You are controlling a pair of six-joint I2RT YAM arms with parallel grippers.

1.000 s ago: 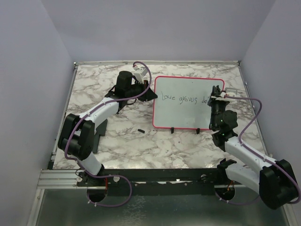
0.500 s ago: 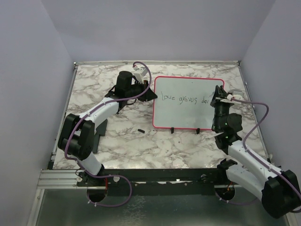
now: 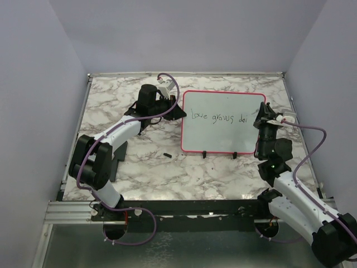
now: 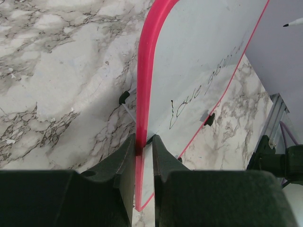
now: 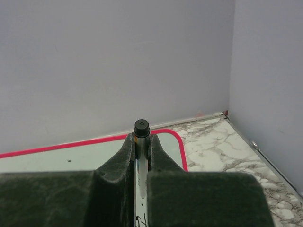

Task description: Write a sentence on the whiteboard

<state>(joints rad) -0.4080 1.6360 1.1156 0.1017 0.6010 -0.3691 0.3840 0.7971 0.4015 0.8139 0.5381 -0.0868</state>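
Observation:
The whiteboard [image 3: 223, 137], white with a red-pink frame, stands propped up at the back middle of the marble table. The sentence [image 3: 217, 117] on it reads about "Love grows dai" in thin dark marker. My left gripper [image 3: 178, 111] is shut on the board's left frame edge; in the left wrist view the jaws [image 4: 143, 146] pinch the pink frame [image 4: 144, 85], with the writing [image 4: 203, 90] beyond. My right gripper [image 3: 263, 118] is at the board's right edge, shut on a marker [image 5: 141, 127] that points toward the board. The marker's tip is hidden in the right wrist view.
A small black cap-like piece [image 3: 166, 154] lies on the table left of the board's near edge. Two black clips [image 3: 207, 154] [image 3: 235, 154] sit on that near edge. A dark flat pad [image 3: 118, 159] lies under the left arm. Grey walls enclose the table.
My right gripper has moved right with the marker, from over the end of the writing to the board's right edge. More of "dai" now shows. The left arm has not moved.

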